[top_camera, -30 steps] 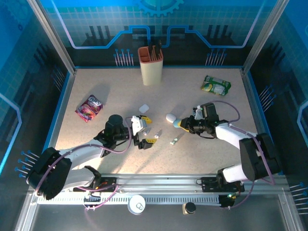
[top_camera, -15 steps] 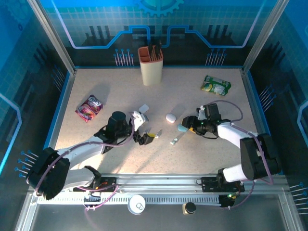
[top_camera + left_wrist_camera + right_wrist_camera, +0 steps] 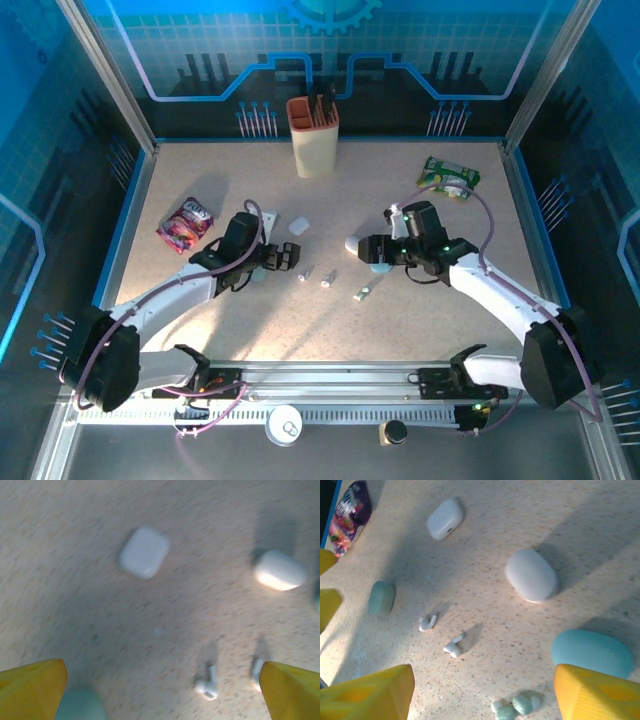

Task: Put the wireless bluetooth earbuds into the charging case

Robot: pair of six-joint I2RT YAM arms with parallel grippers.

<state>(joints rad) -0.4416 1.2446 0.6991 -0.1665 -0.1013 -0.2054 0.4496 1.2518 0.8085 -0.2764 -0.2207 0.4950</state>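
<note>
Right wrist: two white earbuds

**Blue-lit booth around a speckled table**

A tan holder stands at the far middle of the speckled beige tabletop. Directly behind it rises the back wall, a blue gridded panel crossed by bright circuit-style lines, with a gear emblem above the holder at the top edge. To either side of the holder, slanted aluminium posts frame translucent blue side panels. A blue border edges the table. Well to the near side of the holder, a metal rail runs across. Bright light falls on the tabletop in front of the holder, leaving soft shadows.
</note>
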